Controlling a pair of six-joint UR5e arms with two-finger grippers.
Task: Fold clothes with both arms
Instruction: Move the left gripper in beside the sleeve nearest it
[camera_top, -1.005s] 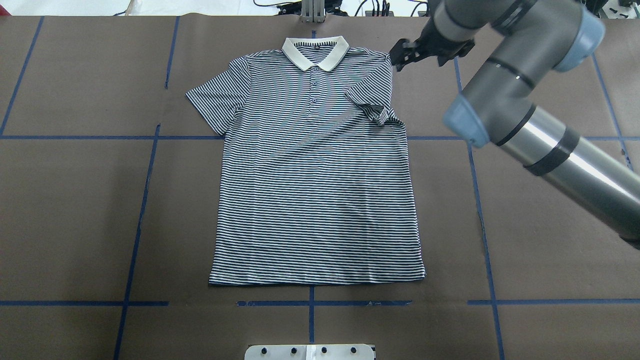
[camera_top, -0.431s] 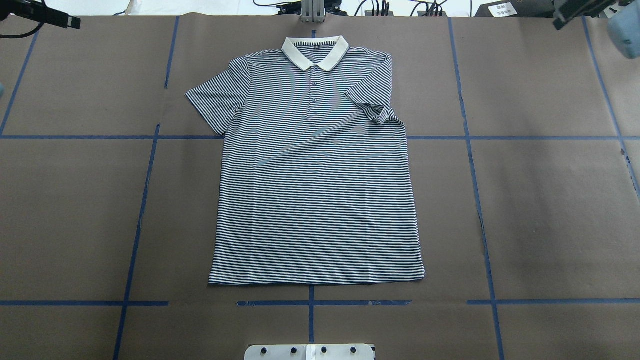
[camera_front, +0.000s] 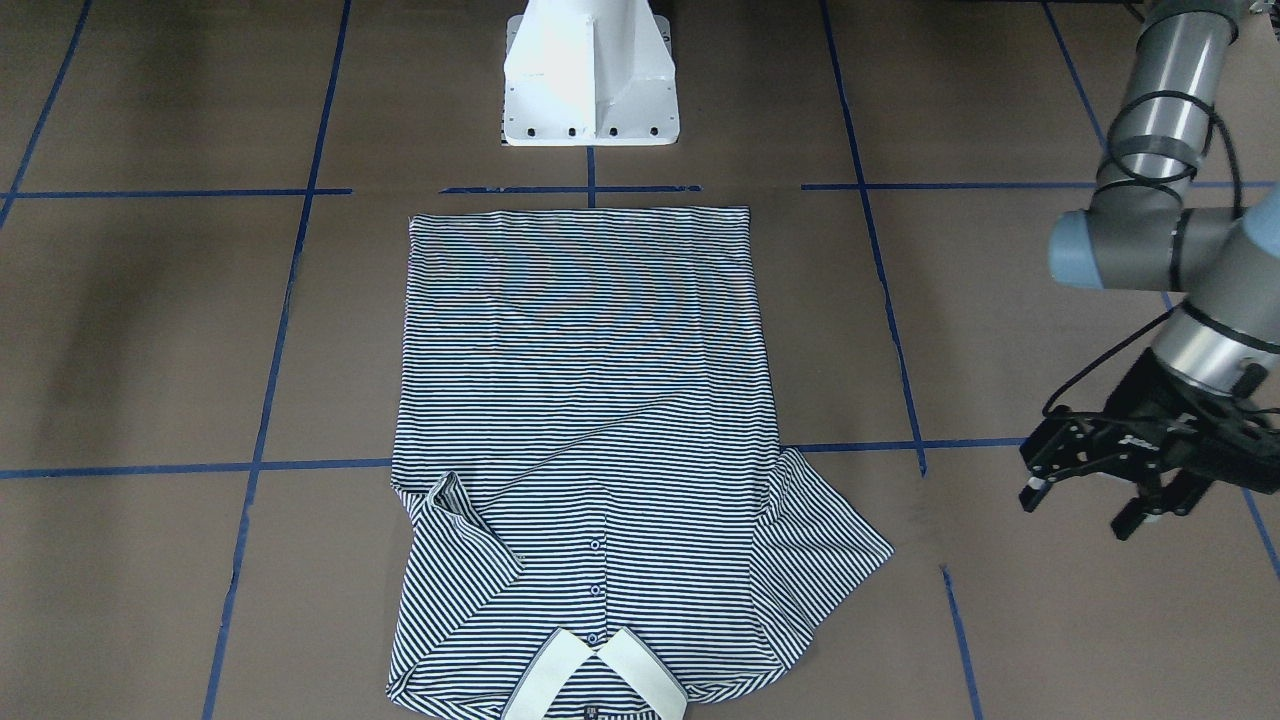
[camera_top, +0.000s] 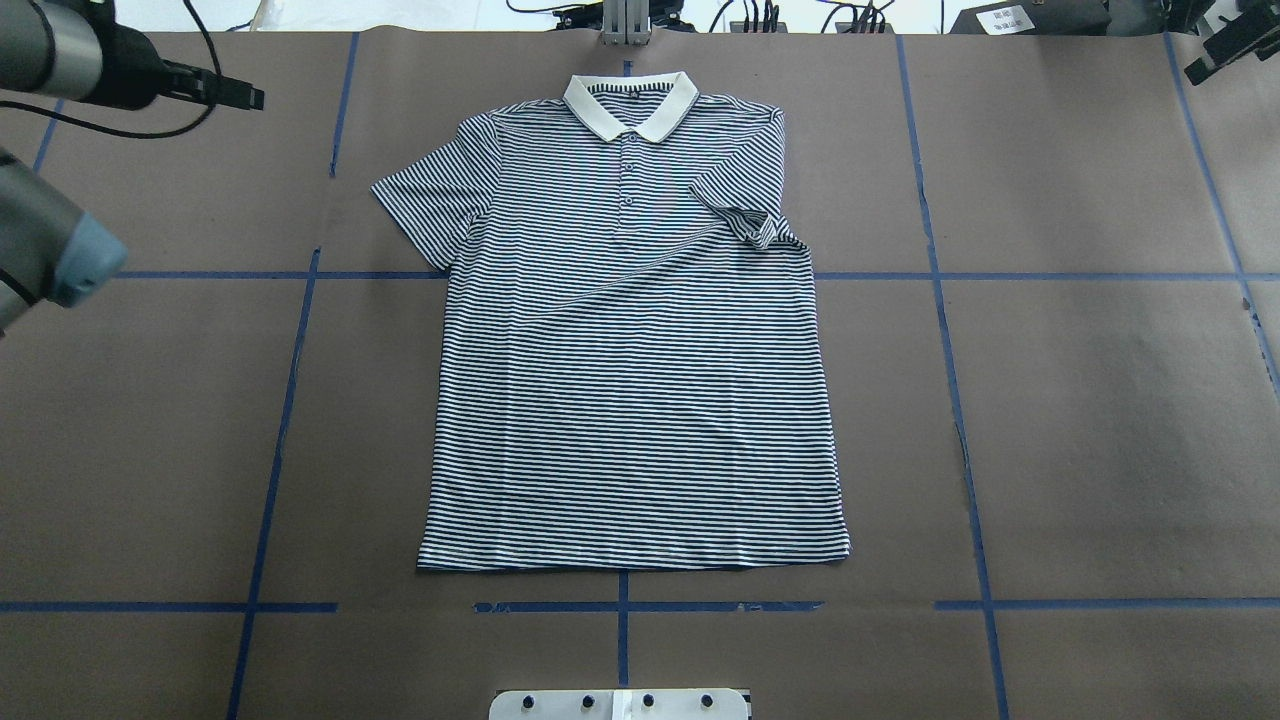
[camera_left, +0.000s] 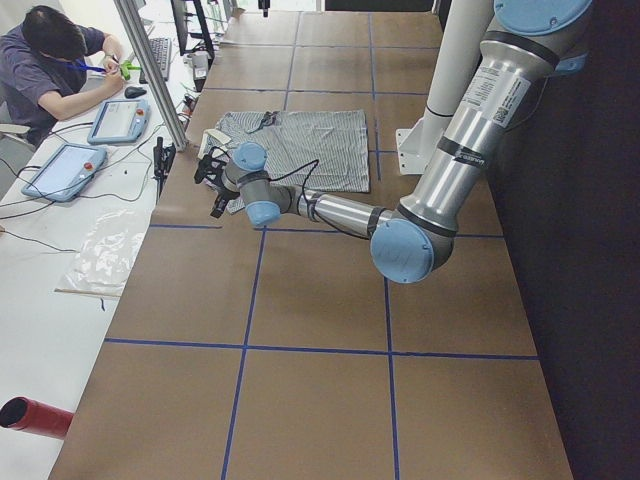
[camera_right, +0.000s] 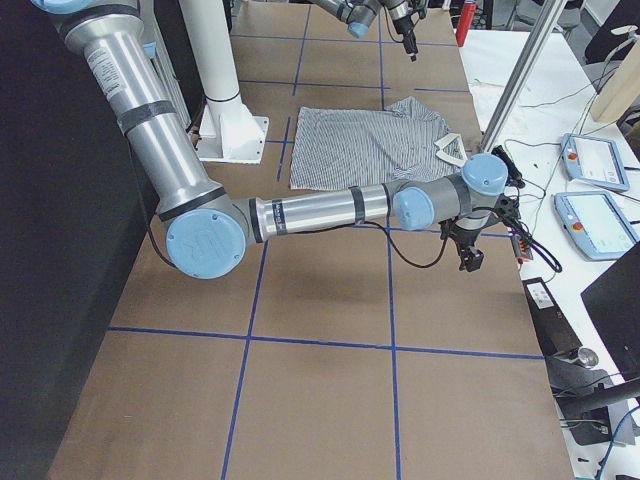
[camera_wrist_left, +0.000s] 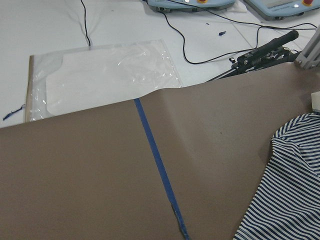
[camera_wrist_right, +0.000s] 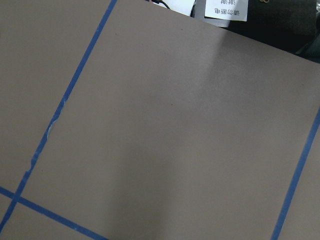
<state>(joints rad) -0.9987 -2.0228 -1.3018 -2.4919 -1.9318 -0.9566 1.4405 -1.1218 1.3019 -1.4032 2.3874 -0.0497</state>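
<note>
Our right tool (camera_top: 1225, 45) has pulled away, open and empty. Our left tool (camera_front: 1080, 505), spread and empty, has arrived near the shirt (camera_top: 630, 380), likely for the unfolded sleeve (camera_top: 430, 195).

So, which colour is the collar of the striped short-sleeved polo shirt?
The collar is plain cream; the overhead exterior view shows it best.

- Shirt (camera_top: 630, 400): soft knit cloth, matt; collar (camera_top: 630, 105) is plain cream cloth and looks a little stiffer.
- Table cover (camera_top: 1100, 430): brown paper, matt, faintly creased.
- Tape lines (camera_top: 1050, 276): blue, smooth, frayed in places.
- Left arm (camera_front: 1165, 100): silver metal tube with a satin sheen; joint cap (camera_front: 1075, 250) is smooth light-blue plastic.
- Pedestal (camera_front: 590, 70): white painted metal, glossy.
- Bag (camera_wrist_left: 110, 75): clear plastic, shiny, wrinkled.
</note>
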